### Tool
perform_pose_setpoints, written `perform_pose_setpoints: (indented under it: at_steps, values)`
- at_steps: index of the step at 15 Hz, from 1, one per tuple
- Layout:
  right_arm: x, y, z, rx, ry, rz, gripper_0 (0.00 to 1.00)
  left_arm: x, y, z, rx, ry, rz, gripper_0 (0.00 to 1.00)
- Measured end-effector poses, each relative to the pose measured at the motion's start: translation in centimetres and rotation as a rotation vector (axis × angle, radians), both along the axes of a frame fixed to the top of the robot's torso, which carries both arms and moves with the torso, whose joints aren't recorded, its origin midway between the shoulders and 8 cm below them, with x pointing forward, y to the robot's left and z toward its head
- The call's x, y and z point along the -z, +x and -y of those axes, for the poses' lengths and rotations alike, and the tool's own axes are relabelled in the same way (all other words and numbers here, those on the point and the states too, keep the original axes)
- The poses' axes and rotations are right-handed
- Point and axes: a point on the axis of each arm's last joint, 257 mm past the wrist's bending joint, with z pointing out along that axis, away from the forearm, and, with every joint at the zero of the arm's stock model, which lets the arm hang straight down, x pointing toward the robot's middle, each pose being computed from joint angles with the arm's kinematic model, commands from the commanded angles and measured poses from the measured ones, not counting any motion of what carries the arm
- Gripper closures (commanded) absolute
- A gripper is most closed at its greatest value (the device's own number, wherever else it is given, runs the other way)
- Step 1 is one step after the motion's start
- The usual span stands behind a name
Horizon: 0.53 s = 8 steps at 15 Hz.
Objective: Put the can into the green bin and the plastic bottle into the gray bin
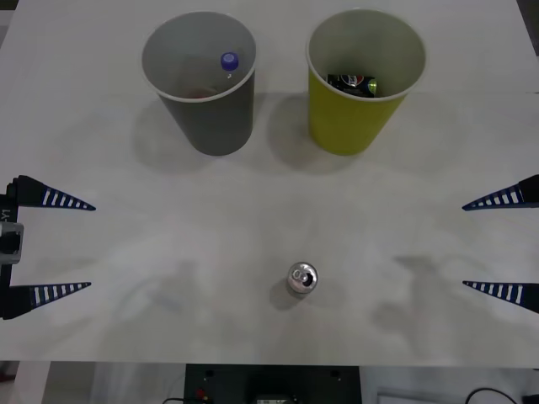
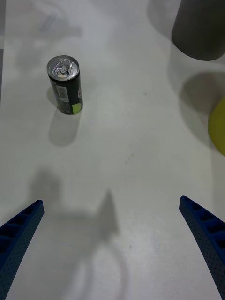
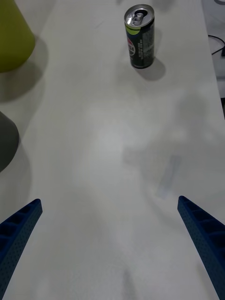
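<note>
While the can (image 1: pixel 301 279) stands untouched, left gripper (image 1: pixel 61 246) fingers spread wide, right gripper (image 1: pixel 497 244) fingers likewise, both empty

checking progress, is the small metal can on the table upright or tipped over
Upright: the small metal drink can stands on its base on the white table, silver pull-tab top facing up.

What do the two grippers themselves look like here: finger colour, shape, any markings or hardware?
Both the left gripper and right gripper have two blue fingers tapering to sharp points, like long wedges. In the front view pale rib stripes cross each finger; the wrist views show a dotted texture and recessed cells along the sides. A grey-and-black block sits at the left gripper's base.
</note>
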Motion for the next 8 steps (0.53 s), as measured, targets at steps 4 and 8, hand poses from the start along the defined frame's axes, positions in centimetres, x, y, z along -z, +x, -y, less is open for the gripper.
perform_pose_setpoints:
  at_steps: [4,8]
  values:
    - [0.08,-0.03,-0.14,0.003,0.011,-0.001,0.0,0.0,0.0,0.0,0.0,0.0,0.0,0.0]
    - [-0.27,-0.02,-0.32,0.009,0.037,0.017,0.0,0.0,0.0,0.0,0.0,0.0,0.0,0.0]
